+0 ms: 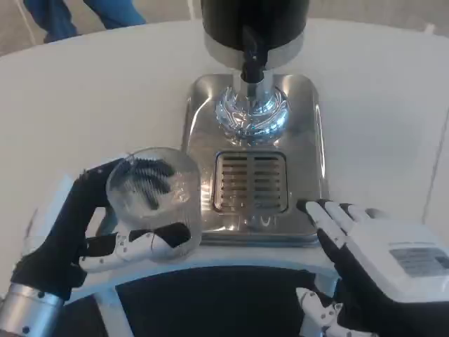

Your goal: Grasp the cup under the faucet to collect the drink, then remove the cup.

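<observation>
The robot's left hand (pixel 105 232), at the lower left of the frame, reaches in from the bottom corner on a silver forearm (pixel 24 312). Its black palm and white-and-black fingers wrap around a clear plastic cup (pixel 156 200), gripping it; fingers show through the cup's wall and one white finger curls under its lower edge. The cup sits left of centre, tilted so its round mouth faces up toward the camera.

The right hand (pixel 372 260) lies at the lower right, white back upward, fingers extended and slightly apart, holding nothing. Its fingertips hover well above the front right corner of the dispenser's metal base (pixel 309 140).

The cup is just beside the left front edge of that shiny steel base, not under the faucet (pixel 251 60). The black faucet hangs at upper centre from a dark drink dispenser (pixel 256 17), above a chrome ring, with a slotted drip grille (pixel 250 181) in the base nearer the camera.

Everything stands on a white round table (pixel 84 98). At the upper left, blue-clad legs (pixel 77 14) of a person stand on a pale floor.
</observation>
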### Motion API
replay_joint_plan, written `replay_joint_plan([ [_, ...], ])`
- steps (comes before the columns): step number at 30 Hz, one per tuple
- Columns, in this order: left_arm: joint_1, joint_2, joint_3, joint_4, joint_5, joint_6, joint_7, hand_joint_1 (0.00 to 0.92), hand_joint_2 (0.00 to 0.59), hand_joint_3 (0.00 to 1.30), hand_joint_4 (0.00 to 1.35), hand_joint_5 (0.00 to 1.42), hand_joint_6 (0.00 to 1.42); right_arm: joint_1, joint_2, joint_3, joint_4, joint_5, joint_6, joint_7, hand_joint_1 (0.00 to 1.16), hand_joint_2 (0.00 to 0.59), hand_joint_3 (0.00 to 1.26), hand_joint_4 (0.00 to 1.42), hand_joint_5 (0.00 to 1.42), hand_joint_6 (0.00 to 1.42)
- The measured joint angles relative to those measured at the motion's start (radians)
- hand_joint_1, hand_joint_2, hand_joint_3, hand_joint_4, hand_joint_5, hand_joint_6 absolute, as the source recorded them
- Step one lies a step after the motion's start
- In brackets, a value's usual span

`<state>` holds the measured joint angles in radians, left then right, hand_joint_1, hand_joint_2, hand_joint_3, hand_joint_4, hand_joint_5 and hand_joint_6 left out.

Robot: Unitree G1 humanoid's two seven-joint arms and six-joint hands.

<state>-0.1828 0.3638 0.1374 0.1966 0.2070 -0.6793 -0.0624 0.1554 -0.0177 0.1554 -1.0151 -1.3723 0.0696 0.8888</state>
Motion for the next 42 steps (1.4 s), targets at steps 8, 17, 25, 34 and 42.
replay_joint_plan([
  [8,-0.125,-0.033,-0.041,0.15,0.062,-0.002,0.07,0.514,0.091,1.05,1.22,1.42,1.42,0.011,0.004,-0.019,-0.015,0.001,-0.009,0.032,0.21,0.547,0.0,0.0,0.0,0.0],
  [17,-0.241,-0.064,-0.098,0.274,0.115,-0.011,0.133,0.512,0.091,1.05,1.22,1.42,1.42,0.016,0.014,-0.048,-0.016,-0.003,-0.023,0.045,0.2,0.549,0.0,0.0,0.0,0.0],
  [25,-0.35,-0.072,-0.148,0.44,0.14,-0.054,0.192,0.512,0.091,1.04,1.22,1.42,1.42,0.024,0.035,-0.065,-0.017,-0.021,-0.039,0.062,0.19,0.549,0.0,0.0,0.0,0.0],
  [34,-0.502,-0.088,-0.216,0.705,0.202,-0.09,0.298,0.516,0.092,1.04,1.22,1.42,1.42,0.005,0.046,-0.088,-0.017,-0.036,-0.041,0.09,0.19,0.549,0.0,0.0,0.0,0.0],
  [42,-0.563,-0.109,-0.258,0.807,0.238,-0.093,0.373,0.519,0.093,1.04,1.22,1.42,1.42,0.0,0.046,-0.118,-0.017,-0.033,-0.05,0.107,0.18,0.549,0.0,0.0,0.0,0.0],
])
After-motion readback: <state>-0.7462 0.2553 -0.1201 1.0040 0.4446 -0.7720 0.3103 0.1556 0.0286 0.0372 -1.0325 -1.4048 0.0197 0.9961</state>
